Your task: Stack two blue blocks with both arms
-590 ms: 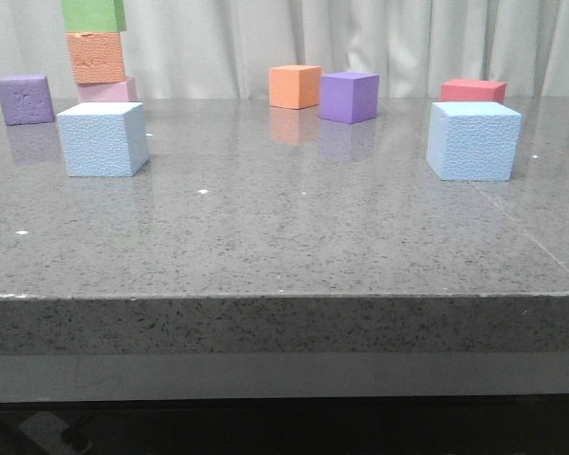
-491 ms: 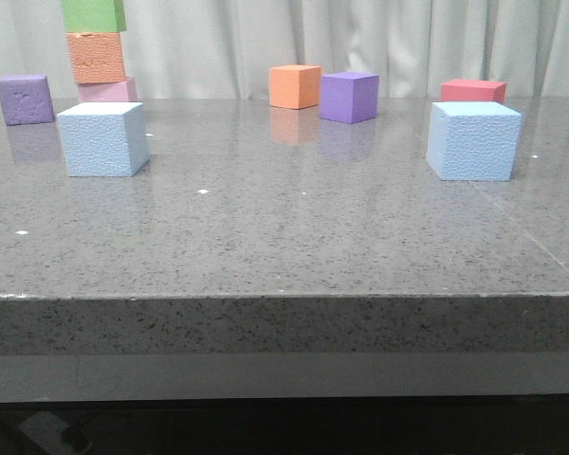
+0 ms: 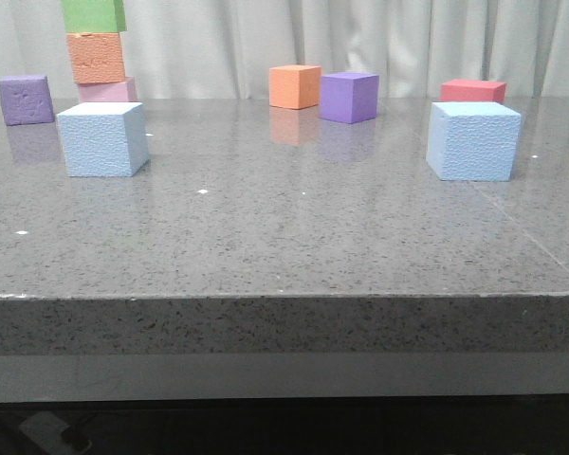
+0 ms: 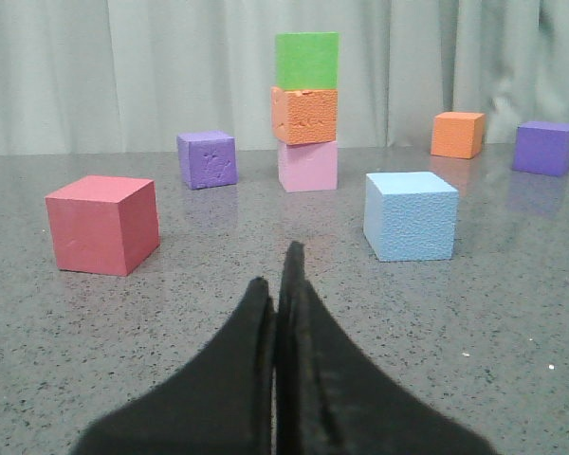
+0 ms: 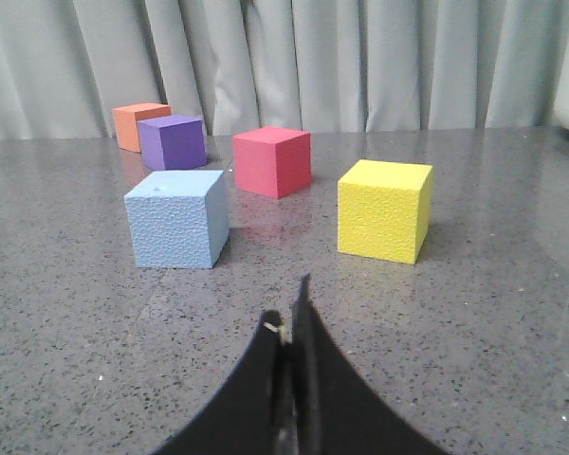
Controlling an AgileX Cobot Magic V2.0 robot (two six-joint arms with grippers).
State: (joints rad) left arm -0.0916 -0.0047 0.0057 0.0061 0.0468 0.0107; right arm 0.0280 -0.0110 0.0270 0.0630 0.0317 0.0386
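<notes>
Two pale blue blocks sit apart on the grey table. One blue block is at the left; it also shows in the left wrist view. The other blue block is at the right; it also shows in the right wrist view. My left gripper is shut and empty, well short of its block. My right gripper is shut and empty, short of its block. Neither arm shows in the front view.
A green-orange-pink cube tower stands behind the left blue block. A purple cube is far left. An orange cube and a purple cube stand at the back middle. A red cube is behind the right block. A yellow cube and another red cube show in the wrist views.
</notes>
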